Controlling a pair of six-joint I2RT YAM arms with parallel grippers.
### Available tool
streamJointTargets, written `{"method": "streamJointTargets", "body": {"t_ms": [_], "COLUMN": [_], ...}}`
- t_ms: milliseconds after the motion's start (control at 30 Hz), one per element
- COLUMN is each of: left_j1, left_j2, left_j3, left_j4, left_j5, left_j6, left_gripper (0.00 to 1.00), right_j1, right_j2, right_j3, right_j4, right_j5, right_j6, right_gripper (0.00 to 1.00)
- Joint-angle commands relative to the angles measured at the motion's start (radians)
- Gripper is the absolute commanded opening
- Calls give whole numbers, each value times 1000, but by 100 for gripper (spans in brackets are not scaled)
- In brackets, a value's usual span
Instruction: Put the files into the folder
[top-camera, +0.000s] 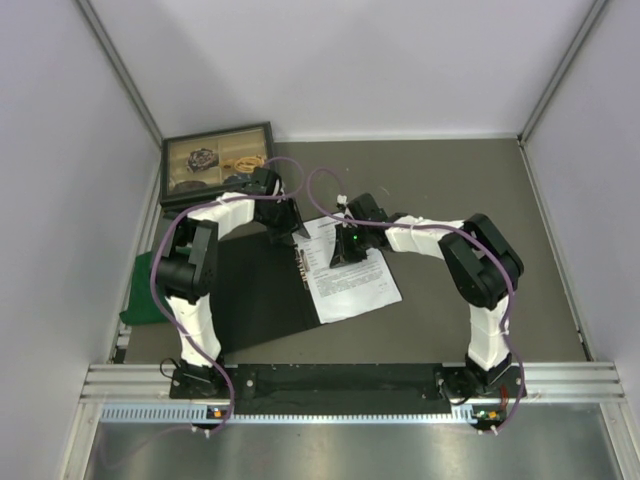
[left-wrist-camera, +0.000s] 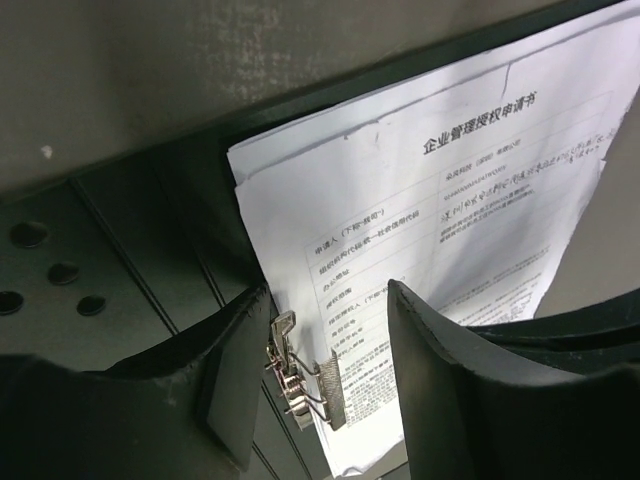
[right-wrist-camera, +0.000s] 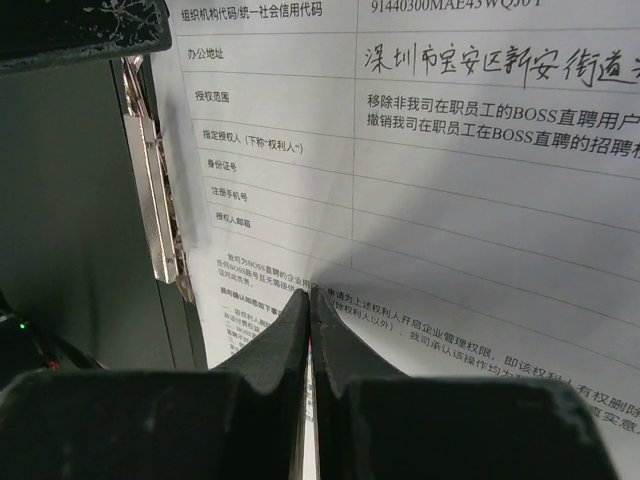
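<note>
I'm bolted into a robot lab test cell. Plain pale walls (top-camera: 60, 150) close in three sides, framed by bare aluminium posts (top-camera: 122, 70). My left arm (top-camera: 190, 265) and right arm (top-camera: 480, 265) stand on a slotted aluminium rail (top-camera: 560, 378) at the near edge of a grey table (top-camera: 450, 180), with purple cables (top-camera: 157, 290) looping loose along them. The props are office stuff: a printed form (top-camera: 355, 280) lying on an open folder (top-camera: 255, 290).

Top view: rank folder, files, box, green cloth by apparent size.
1. folder, lying open
2. files and box: look about alike, not ranked
3. green cloth, partly hidden
</note>
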Motion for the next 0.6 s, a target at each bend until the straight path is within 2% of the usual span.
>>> {"method": "streamJointTargets", "body": {"t_ms": [0,467,567], "left_j1": [6,3,1], "left_j2": [-42,-182,-200], "left_j3": [-20,-103,-132], "left_j4": [58,82,104], "left_j5": [61,121,168], "left_j6": [-25,-65,-86], "left_gripper": [55,56,57], "right_j1": [10,11,11], "right_j2": [14,39,43], "right_j3": [32,48,49], "right_j4": [33,43,45], "right_j5": [-19,-46,-49], "right_j6": [6,26,34], "right_gripper": [0,0,0]}}
